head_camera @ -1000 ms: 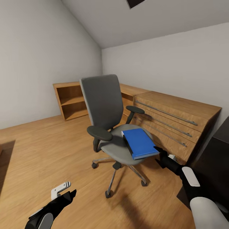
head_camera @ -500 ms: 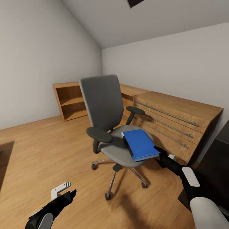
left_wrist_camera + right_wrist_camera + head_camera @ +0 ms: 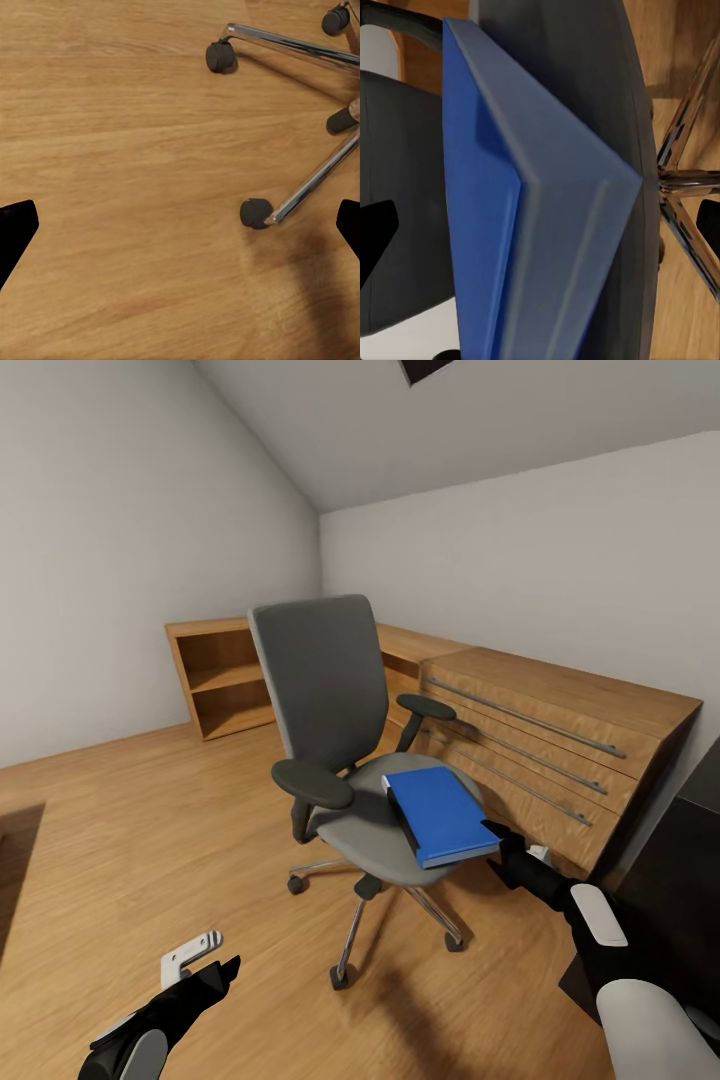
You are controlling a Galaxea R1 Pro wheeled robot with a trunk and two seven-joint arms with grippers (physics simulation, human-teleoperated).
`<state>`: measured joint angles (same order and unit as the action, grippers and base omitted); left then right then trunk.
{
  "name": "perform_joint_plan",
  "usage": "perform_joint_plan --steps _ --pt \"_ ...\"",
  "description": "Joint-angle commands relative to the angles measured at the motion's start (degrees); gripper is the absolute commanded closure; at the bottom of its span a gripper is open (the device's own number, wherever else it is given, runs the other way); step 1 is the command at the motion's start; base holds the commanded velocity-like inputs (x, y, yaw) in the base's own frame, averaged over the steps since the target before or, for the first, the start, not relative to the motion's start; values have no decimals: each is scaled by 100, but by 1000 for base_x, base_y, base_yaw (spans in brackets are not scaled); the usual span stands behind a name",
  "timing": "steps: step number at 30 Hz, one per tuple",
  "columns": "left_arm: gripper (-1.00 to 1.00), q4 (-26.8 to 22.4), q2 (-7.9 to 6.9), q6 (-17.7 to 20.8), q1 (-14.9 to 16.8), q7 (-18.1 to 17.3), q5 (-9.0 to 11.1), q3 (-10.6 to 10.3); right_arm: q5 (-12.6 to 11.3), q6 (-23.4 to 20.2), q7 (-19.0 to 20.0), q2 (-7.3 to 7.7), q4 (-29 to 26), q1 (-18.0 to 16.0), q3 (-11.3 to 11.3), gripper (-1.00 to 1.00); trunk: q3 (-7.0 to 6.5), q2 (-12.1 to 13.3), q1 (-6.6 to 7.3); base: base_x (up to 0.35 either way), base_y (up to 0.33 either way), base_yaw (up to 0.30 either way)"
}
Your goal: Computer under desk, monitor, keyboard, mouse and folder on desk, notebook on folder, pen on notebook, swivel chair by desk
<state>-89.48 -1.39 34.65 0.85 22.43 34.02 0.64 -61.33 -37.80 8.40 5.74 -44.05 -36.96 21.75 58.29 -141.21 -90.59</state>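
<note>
Item: folder (image 3: 440, 812), blue, flat on the seat of the chair (image 3: 330, 690), its near corner overhanging the seat edge toward the right pincer (image 3: 492, 832). Right pincer: black, held level at that corner, fingertips right at the folder's edge; contact cannot be told. In the right wrist view the folder (image 3: 532, 217) sits directly ahead between 2 dark fingertips (image 3: 375, 232) set wide apart, so the jaws are spread, pinching nothing. Chair: grey, 2 armrests, chrome legs on black castors, standing on the floor (image 3: 150, 840) just beyond the right pincer. Dresser (image 3: 540, 740): wooden, long metal handles, behind the chair. Shelf (image 3: 225, 675): open, wooden, against the far wall, well apart from both pincers. Left pincer (image 3: 205, 965): low over the floor, well short of the chair; in the left wrist view its fingertips (image 3: 16, 232) stand far apart, spread and empty, with a castor (image 3: 256, 213) and chrome legs ahead of it.
</note>
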Motion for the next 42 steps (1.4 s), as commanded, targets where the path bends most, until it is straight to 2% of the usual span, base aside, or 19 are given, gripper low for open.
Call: perform_joint_plan --steps 1,6,7,22,36,42 --pt "-100 -8 -2 16 3 51 61 -3 16 -34 21 -2 2 -5 19 -100 5 -2 1 0 0 0" --pt "-100 -8 -2 16 3 50 60 -3 9 -34 25 -2 0 -5 15 -100 5 -2 1 0 0 0" --pt "-100 -8 -2 16 3 50 60 -3 8 -37 27 -2 -3 -5 14 100 5 -2 1 0 0 0" --pt "-100 -8 -2 25 3 50 60 -2 7 -43 30 -2 -10 -5 13 100 5 -2 1 0 0 0" --pt "-100 -8 -2 25 3 63 76 -2 0 -55 45 7 -76 -5 14 100 -246 559 309 0 0 0" --pt "-100 -8 5 25 3 82 78 -6 -7 -74 59 7 -431 -1 21 100 -354 800 440 0 0 0"
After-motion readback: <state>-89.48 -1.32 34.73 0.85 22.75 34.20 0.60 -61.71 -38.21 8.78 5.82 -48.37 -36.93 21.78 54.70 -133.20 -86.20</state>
